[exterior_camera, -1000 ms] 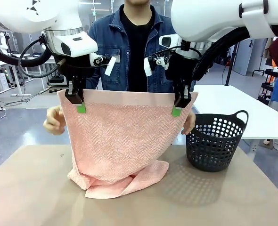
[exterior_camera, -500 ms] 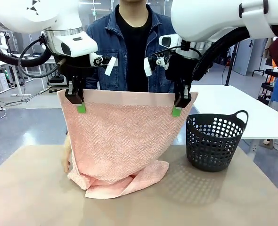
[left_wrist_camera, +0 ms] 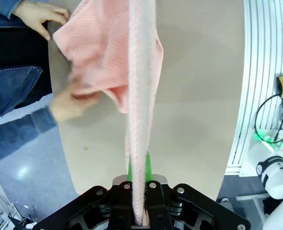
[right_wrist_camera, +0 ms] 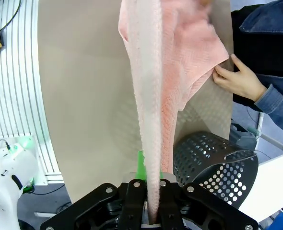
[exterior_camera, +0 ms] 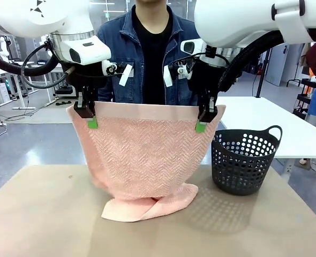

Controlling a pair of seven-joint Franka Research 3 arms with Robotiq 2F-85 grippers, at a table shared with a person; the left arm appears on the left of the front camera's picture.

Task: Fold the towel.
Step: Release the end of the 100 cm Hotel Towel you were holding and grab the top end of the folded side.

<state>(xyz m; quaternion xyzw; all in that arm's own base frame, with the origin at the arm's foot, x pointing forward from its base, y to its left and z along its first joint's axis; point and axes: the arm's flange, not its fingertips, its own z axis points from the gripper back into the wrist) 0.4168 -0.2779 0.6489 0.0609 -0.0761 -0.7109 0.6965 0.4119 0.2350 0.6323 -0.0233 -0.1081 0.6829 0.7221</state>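
Towel: the light salmon-pink terry towel (exterior_camera: 144, 160) with a herringbone weave hangs as a sheet in the middle of the front view. Its smooth plain band runs along the top edge, and its lower end lies crumpled on the tan table (exterior_camera: 35, 214) at lower centre.
Left claw: the black left gripper (exterior_camera: 89, 118) with green pads is clamped on the towel's top corner at upper left. In the left wrist view the cloth runs up out of the shut jaws.
Right claw: the black right gripper (exterior_camera: 203, 122) with green pads is pinched on the other top corner, right of centre, level with the left one. The top edge is stretched nearly straight between the two.
Person: a person in a denim jacket stands behind the towel. One hand (left_wrist_camera: 67, 103), blurred, is at the lower cloth in the left wrist view. Another hand (right_wrist_camera: 240, 81) touches the towel's lower corner at the right of the right wrist view.
Progress: early, by my reading. The towel is lifted and spread by its top edge, but no fold is made and the bottom is bunched.
Left to do: probably straighten the lower edge, bring one half over the other, and lay it flat.
Container: a dark grey perforated plastic basket (exterior_camera: 243, 160) with a loop handle stands on the table at right, just beside the towel.
Contents: the right wrist view shows nothing in the visible part of the basket's inside; the rest is out of sight.
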